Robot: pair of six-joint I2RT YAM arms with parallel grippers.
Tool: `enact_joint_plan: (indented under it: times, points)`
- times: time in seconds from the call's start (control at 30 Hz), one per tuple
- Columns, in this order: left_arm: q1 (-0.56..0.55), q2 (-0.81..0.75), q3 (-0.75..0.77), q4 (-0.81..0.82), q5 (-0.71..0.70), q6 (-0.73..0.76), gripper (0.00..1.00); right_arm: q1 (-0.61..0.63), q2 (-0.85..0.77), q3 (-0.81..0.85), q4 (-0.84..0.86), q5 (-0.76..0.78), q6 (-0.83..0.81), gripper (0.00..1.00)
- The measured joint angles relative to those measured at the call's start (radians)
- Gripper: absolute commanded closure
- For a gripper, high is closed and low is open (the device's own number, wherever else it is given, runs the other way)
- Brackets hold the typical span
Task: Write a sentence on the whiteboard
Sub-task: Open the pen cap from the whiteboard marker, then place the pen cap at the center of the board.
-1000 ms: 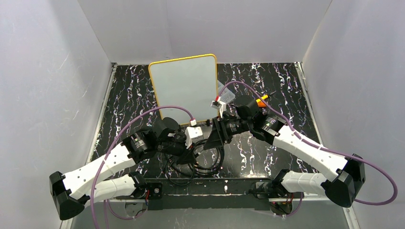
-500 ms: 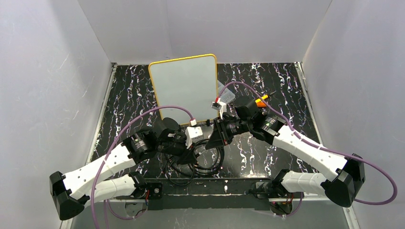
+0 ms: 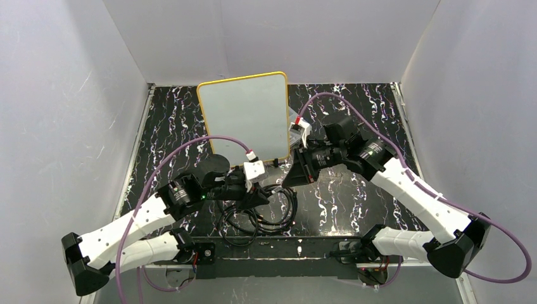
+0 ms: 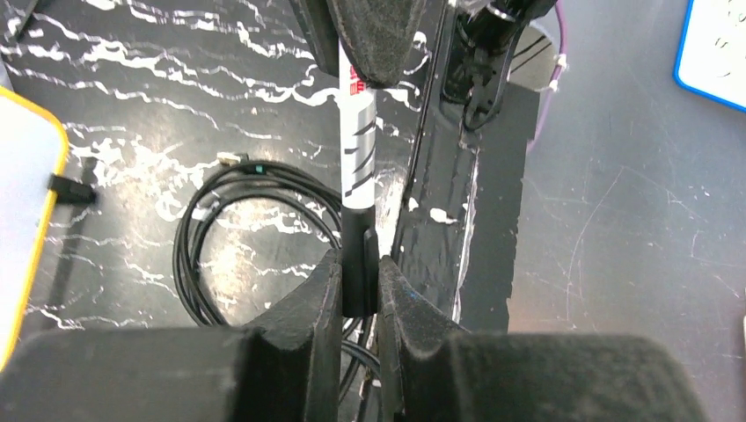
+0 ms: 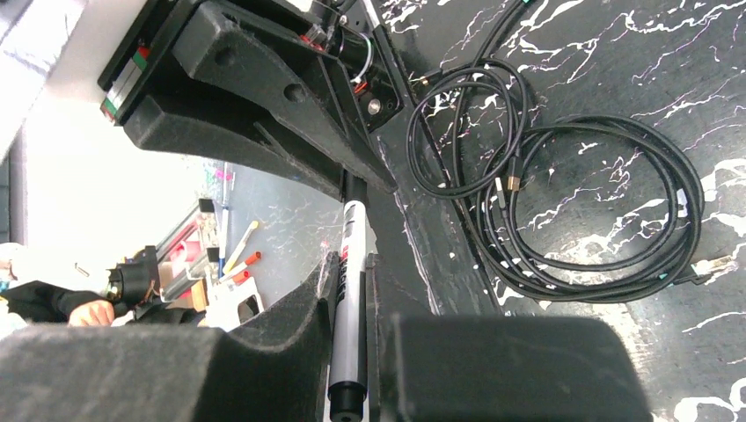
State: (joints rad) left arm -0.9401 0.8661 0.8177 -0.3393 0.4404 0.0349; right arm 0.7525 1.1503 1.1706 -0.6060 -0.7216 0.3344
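The whiteboard lies flat at the back middle of the table, yellow-framed, and its face is blank; no sentence shows on it. Its corner shows in the left wrist view. A grey-white marker spans between both grippers in front of the board. My left gripper is shut on the marker's black cap. My right gripper is shut on the marker's barrel. In the top view the left gripper and right gripper face each other closely.
A coil of black cable lies on the black marbled table under the grippers; it also shows in the right wrist view. A clear plastic box sits by the board's right edge. White walls enclose the table.
The right arm has lifted and swung towards the back right with the marker. The left gripper has risen a little, still on the cap.
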Motion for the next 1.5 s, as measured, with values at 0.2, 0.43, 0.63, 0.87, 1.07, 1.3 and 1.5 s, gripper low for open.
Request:
enact_joint_plan:
  times: [0.2,0.43,0.63,0.87,1.07,1.3,1.5]
  points:
    - [-0.009,-0.023,0.000,0.068,-0.013,0.017,1.00,-0.019,0.005,0.103,-0.162,-0.021,-0.116,0.99]
    - [-0.006,-0.039,-0.020,-0.065,-0.048,0.026,1.00,-0.058,0.006,0.248,-0.348,0.013,-0.225,0.99]
    - [-0.003,-0.030,-0.042,-0.178,-0.077,0.027,1.00,-0.063,-0.016,0.313,-0.421,0.019,-0.266,0.99]
    - [-0.003,-0.040,-0.042,-0.199,-0.213,-0.028,1.00,-0.063,-0.017,0.274,-0.428,0.124,-0.259,0.99]
    - [0.089,-0.057,-0.043,-0.211,-0.371,-0.177,1.00,-0.063,-0.076,0.083,-0.272,0.312,-0.182,0.99]
    - [0.420,-0.082,-0.106,-0.217,-0.419,-0.382,1.00,-0.063,-0.242,-0.108,-0.023,0.461,-0.113,0.99]
    - [0.583,-0.045,-0.156,-0.260,-0.547,-0.536,1.00,-0.063,-0.335,-0.209,0.149,0.521,-0.098,0.99]
